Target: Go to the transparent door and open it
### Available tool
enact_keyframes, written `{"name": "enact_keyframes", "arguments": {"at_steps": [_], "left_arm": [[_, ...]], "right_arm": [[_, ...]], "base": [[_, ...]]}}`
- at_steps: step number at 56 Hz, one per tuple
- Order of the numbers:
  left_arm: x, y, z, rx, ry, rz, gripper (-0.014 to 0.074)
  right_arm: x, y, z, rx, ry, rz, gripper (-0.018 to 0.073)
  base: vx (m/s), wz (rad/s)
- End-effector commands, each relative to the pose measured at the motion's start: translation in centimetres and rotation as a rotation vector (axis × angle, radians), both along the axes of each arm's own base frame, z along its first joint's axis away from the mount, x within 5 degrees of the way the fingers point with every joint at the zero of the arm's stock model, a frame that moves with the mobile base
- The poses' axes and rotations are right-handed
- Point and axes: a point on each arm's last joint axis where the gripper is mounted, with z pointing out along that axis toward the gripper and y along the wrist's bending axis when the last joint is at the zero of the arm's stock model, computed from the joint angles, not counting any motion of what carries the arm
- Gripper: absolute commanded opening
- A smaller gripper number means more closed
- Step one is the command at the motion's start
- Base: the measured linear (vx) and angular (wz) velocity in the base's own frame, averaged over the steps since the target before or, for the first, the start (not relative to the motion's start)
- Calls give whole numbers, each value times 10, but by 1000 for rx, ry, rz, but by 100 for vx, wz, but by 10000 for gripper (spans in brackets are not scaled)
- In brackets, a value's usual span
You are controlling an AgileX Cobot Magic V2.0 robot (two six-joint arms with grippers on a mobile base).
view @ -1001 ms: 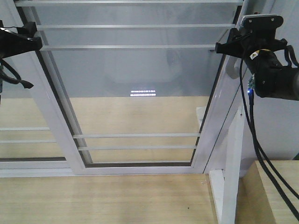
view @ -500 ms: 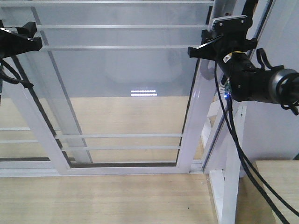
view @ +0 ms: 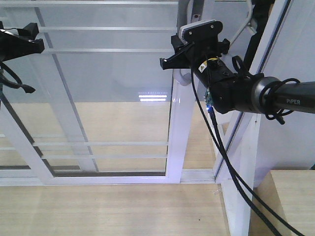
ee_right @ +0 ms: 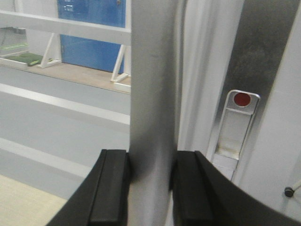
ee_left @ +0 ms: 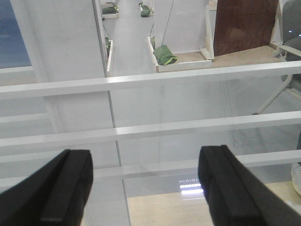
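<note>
Tall clear-glass sliding door in a glossy white frame (view: pixel 176 137) — centre of the front view, its handle stile standing apart from the white fixed jamb (view: pixel 248 157) at right, gap between. Right gripper (ee_right: pixel 148 188) pinched on the grey curved metal pull handle (ee_right: pixel 153 84). Left gripper (ee_left: pixel 148 188) spread, holding nothing, facing the glass. Judgement: panel stiff, likely heavy, track-guided; glass fragile, frame slick — the handle is the sound hold.

Right claw (ee_right: pixel 150 186), PIPER-marked arm (view: pixel 248 93) and cables (view: pixel 218 147) are black.

A light wooden floor (view: pixel 113 211) lies below. Far off, a green bag (ee_left: pixel 165 54) rests on a white-edged base (ee_left: pixel 181 64), near a brown panel (ee_left: pixel 244 23).
</note>
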Motion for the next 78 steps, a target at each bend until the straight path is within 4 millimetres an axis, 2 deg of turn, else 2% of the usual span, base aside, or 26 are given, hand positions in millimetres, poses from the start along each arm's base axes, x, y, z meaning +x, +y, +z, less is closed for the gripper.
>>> {"name": "enact_keyframes", "arguments": {"at_steps": [1,17,25,30,40,48,57,69,78], "left_arm": [[-2,-1,30,-25,-144,4,573],[-2,-1,29,-26,-142,4,573],[-3,-1,28,-71,-126,8,573],[-3,-2,27,-66,-108,2,573],[-4,-15,23,-15,-73,-57,568],[-7,-34,24,-1,-86,-126,552],[-5,-58,20,-26,-130,-197,539],[7,-101,-4,-125,-161,-300,538],[23,-129,-19,-137,-165,-352,538]], "right_arm": [[-30,28,43,-17,-181,146,-1],[-51,60,44,-69,-219,256,-1],[-53,55,56,-110,-256,236,-1],[-55,40,66,-107,-245,169,-1],[-71,-12,87,-19,-195,-15,-1],[-106,-51,98,-38,-169,-57,-1],[-151,-84,94,-76,-125,-74,-1],[-194,-111,94,-132,-180,-114,-1],[-202,-118,95,-138,-161,-152,-1]], "base": [[0,0],[-1,-2],[0,0],[0,0],[0,0],[0,0],[0,0],[0,0],[0,0]]}}
